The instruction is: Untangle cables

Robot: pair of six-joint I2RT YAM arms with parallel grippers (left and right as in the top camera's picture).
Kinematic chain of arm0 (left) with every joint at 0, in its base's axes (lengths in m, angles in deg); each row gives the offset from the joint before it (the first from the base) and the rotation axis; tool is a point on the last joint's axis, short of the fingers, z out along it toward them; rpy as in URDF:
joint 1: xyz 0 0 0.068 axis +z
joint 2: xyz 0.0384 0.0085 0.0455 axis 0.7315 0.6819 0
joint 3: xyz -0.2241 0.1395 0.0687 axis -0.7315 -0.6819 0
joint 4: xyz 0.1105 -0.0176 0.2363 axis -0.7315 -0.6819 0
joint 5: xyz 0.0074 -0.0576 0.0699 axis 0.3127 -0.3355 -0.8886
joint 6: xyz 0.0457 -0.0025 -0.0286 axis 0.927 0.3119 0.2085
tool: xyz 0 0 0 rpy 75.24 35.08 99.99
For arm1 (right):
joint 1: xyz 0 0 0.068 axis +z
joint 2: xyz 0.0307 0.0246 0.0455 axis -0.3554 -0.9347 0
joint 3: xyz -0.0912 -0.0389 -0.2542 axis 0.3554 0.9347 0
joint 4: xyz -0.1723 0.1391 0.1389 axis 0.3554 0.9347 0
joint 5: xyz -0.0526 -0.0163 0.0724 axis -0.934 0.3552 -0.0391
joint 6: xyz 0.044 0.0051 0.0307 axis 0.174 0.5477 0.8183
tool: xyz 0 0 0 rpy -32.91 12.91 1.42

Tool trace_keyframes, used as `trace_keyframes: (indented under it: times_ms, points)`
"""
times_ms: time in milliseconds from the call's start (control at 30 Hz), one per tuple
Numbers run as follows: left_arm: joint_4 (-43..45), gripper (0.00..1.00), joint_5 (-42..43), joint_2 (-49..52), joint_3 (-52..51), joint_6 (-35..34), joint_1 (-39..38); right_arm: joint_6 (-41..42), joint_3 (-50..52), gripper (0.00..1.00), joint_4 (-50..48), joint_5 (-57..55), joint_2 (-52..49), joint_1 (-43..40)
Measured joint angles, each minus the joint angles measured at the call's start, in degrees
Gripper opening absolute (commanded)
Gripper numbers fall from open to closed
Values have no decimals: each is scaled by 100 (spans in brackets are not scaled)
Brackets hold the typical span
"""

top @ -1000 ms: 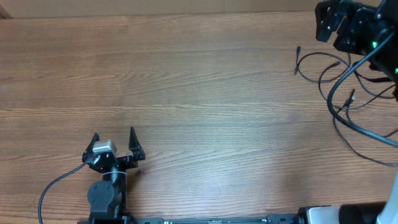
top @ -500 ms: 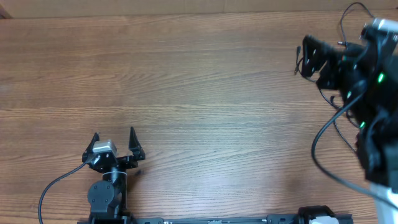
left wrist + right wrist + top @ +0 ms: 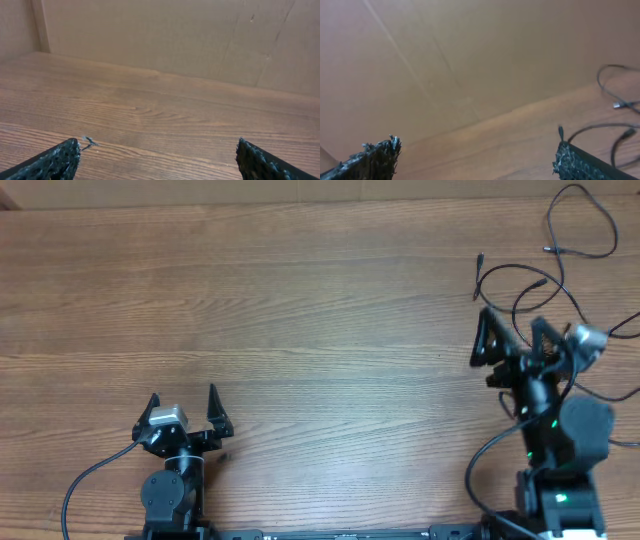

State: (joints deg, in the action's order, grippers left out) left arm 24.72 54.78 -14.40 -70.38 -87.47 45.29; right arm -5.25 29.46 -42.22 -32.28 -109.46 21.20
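overhead: left fingers [image 3: 213, 405] spread, empty, well apart from cables [image 3: 510, 268]; right fingers [image 3: 483, 340] spread, empty, cables just beyond tips | left wrist: bare worktop [image 3: 160, 115] ahead | right wrist: cables [image 3: 619, 105] ahead-right of fingers | risk: closing across overlapping loops would likely tighten the tangle

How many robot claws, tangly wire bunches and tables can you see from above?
Black two-finger robot grippers: 2, the left gripper and the right gripper, both open
Tangled bunch of thin black cables: 1 (single cords too tangled to count)
Brown wooden table: 1
Total: 4
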Motion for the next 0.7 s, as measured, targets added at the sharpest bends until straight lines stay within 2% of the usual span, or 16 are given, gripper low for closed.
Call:
trace_keyframes:
  times_ms: [167, 433, 567, 700]
  points:
    - [-4, 99, 0, 0, 0, 0, 0, 361, 1355, 100, -789, 0, 693, -157]
    - [0, 100, 0, 0, 0, 0, 0, 507, 2402, 100, -807, 0, 1746, -417]
    - [0, 99, -2, 0, 0, 0, 0, 527, 2653, 100, -570, -4, 2221, -525]
    - [7, 100, 0, 2, 0, 0, 0, 529, 2791, 100, 372, -55, 2885, -527]
